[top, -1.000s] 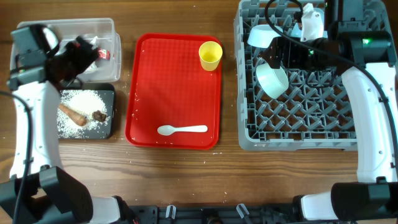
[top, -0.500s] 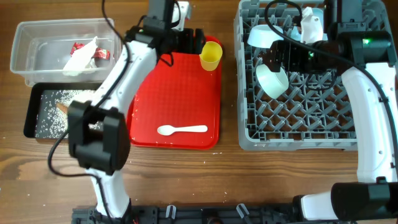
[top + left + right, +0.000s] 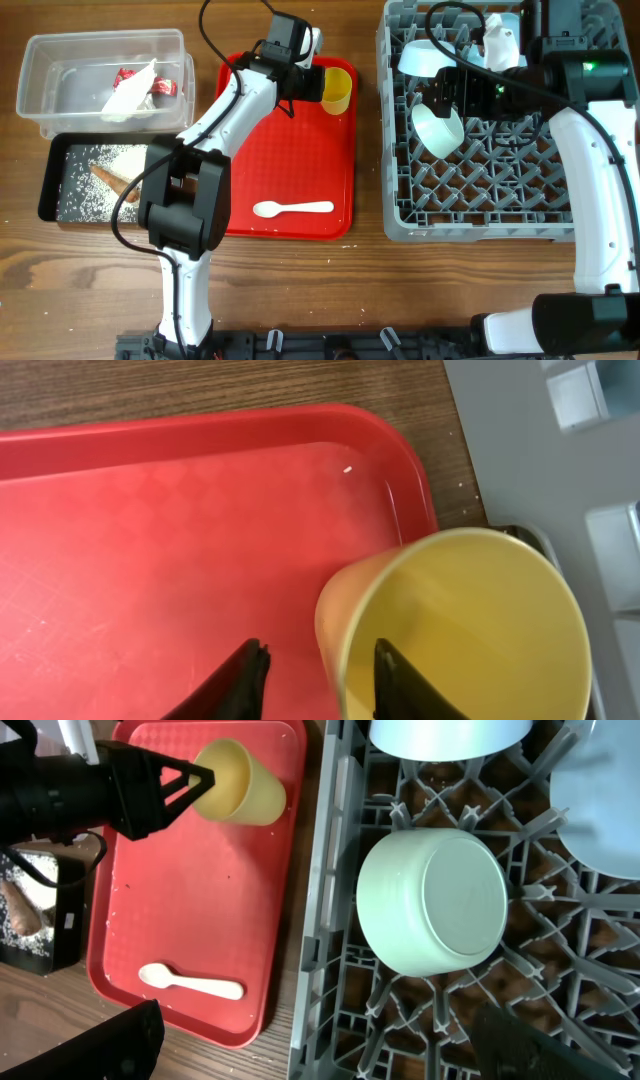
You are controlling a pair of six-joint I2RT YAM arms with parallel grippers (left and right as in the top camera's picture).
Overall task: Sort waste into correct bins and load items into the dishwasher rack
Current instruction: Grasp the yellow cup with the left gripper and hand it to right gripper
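Note:
The yellow cup [image 3: 338, 89] stands upright at the far right corner of the red tray [image 3: 280, 150]. My left gripper [image 3: 320, 652] straddles the cup's [image 3: 470, 620] near wall, one finger outside and one inside. Its jaws are narrow, with a small gap still showing on each side. The white spoon [image 3: 292, 208] lies near the tray's front edge. My right gripper [image 3: 335, 1050] hangs wide open above the dishwasher rack [image 3: 480, 228]. It is over the upturned mint-green bowl [image 3: 432, 905], and the light blue bowl [image 3: 420, 57] sits behind that.
The clear tub [image 3: 60, 95] at the far left holds red-and-white wrappers [image 3: 125, 77] and a white napkin [image 3: 130, 95]. The black tray [image 3: 70, 205] in front of it carries rice [image 3: 125, 160] and a brown stick [image 3: 112, 178]. A pale blue plate [image 3: 605, 790] stands in the rack.
My left arm swung from the clear tub across to the yellow cup, and its jaws narrowed around the cup's wall. The right arm has not moved.

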